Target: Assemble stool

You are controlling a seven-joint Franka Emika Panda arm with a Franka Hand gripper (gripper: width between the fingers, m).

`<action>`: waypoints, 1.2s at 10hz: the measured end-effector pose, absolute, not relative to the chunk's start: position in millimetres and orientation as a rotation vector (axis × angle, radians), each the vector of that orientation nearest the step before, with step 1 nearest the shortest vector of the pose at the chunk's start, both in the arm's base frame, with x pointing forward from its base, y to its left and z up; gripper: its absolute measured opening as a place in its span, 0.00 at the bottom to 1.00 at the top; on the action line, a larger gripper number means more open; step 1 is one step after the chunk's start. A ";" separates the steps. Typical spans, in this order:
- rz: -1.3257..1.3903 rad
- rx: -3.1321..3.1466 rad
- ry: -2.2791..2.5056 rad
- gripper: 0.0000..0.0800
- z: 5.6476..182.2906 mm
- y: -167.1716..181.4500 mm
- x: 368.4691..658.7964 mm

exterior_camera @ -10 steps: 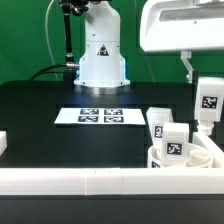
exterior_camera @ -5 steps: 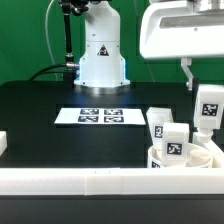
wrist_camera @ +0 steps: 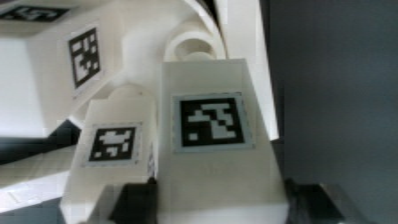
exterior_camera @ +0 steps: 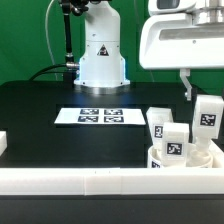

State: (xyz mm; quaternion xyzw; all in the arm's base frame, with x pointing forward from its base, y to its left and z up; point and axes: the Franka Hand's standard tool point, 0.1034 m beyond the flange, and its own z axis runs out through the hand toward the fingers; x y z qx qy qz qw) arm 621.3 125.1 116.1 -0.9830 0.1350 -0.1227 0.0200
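My gripper (exterior_camera: 200, 95) is at the exterior view's right, shut on a white stool leg (exterior_camera: 207, 120) that bears a square tag and hangs upright over the seat (exterior_camera: 205, 160). In the wrist view that leg (wrist_camera: 210, 120) fills the space between my dark fingers (wrist_camera: 128, 200), and its tag faces the camera. Two more tagged legs (exterior_camera: 160, 125) (exterior_camera: 173, 143) stand upright at the seat, just to the exterior view's left of the held one. They also show in the wrist view, one leg (wrist_camera: 111, 140) beside the held one and another (wrist_camera: 71, 50) farther off.
The marker board (exterior_camera: 100, 116) lies flat on the black table in the middle. A long white border rail (exterior_camera: 100, 182) runs along the front edge. The arm's white base (exterior_camera: 102, 55) stands at the back. A small white block (exterior_camera: 3, 143) sits at the left edge.
My gripper has come down with the leg in it, bringing the leg's lower end closer to the seat. The other legs and the seat have not moved.
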 end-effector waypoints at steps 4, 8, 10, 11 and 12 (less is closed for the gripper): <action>-0.394 -3.052 0.412 0.42 110.9 125.3 622.0; -0.392 -3.056 0.413 0.42 109.5 120.2 622.5; -0.390 -3.057 0.413 0.42 109.0 120.1 622.2; -0.390 -3.057 0.414 0.42 109.2 119.7 622.3; -0.389 -3.057 0.414 0.42 108.2 120.0 621.6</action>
